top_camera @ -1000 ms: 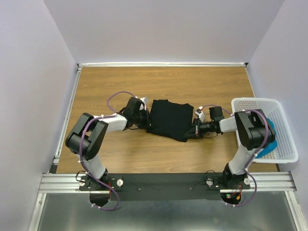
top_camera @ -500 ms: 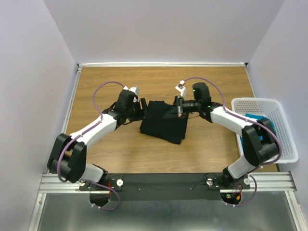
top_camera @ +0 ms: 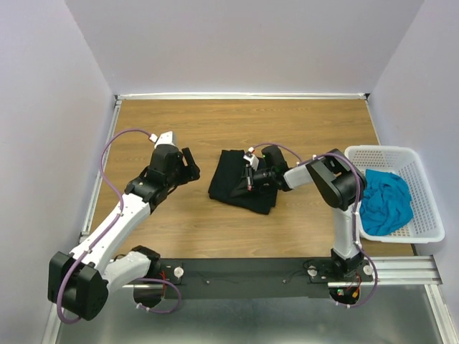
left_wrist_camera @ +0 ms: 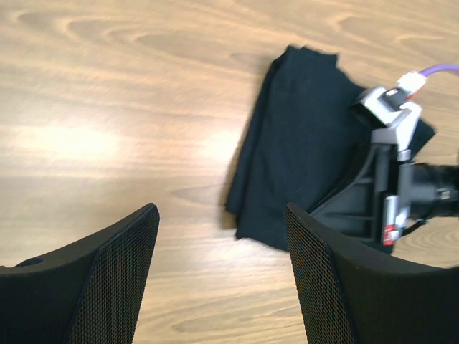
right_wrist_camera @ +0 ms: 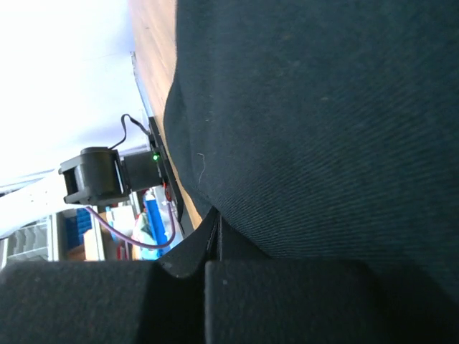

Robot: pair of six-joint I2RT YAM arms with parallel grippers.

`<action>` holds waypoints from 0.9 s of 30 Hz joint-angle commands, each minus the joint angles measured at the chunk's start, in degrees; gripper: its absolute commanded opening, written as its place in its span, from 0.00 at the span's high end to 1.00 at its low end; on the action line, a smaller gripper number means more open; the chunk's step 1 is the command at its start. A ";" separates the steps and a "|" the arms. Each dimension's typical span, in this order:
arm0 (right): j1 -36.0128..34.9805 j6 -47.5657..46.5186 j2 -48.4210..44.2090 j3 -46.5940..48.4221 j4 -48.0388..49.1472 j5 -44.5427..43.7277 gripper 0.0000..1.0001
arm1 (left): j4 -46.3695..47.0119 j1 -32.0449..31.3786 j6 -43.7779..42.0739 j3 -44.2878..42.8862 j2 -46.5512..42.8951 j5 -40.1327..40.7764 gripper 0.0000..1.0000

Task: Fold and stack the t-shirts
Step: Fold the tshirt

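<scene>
The black t-shirt [top_camera: 231, 185] lies folded into a compact bundle on the middle of the wooden table [top_camera: 301, 122]. My right gripper [top_camera: 248, 180] lies low across the bundle's right half, shut, its tips against the cloth. In the right wrist view the black t-shirt [right_wrist_camera: 323, 107] fills the frame just beyond my right gripper [right_wrist_camera: 215, 240], and the fingers are pressed together. My left gripper [top_camera: 193, 168] hovers left of the shirt, open and empty. The left wrist view shows its mesh fingers [left_wrist_camera: 118, 276] wide apart over bare wood, short of the black t-shirt [left_wrist_camera: 297, 143]. The teal t-shirt [top_camera: 385, 202] lies crumpled in the basket.
A white lattice basket [top_camera: 391, 150] stands at the table's right edge. Raised rails run along the left [top_camera: 107, 143] and far [top_camera: 244, 95] table edges. White walls close in on three sides.
My left gripper opened, let go of the black shirt and pulled back to the left. My right arm swung from the shirt's right side in toward its middle. The teal shirt is now uncovered.
</scene>
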State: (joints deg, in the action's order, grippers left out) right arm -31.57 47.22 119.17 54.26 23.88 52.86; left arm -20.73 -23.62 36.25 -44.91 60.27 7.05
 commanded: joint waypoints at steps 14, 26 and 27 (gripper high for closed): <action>-0.07 -4.86 -12.82 -0.91 -8.85 -6.90 0.99 | 6.40 -0.90 3.39 8.43 6.07 -8.89 0.21; 0.02 -7.14 -16.26 -9.51 -8.67 -7.85 0.99 | 12.20 -5.83 4.18 1.66 25.32 -7.49 0.27; 0.11 -7.49 -15.99 -9.96 -8.67 -8.30 0.99 | 12.47 -6.17 4.35 1.58 26.20 -7.58 0.28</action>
State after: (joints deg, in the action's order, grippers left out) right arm -31.59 42.30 102.39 46.89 16.49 47.27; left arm -10.94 -28.69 39.42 -42.54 83.15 -0.05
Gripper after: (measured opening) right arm 0.006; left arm 0.758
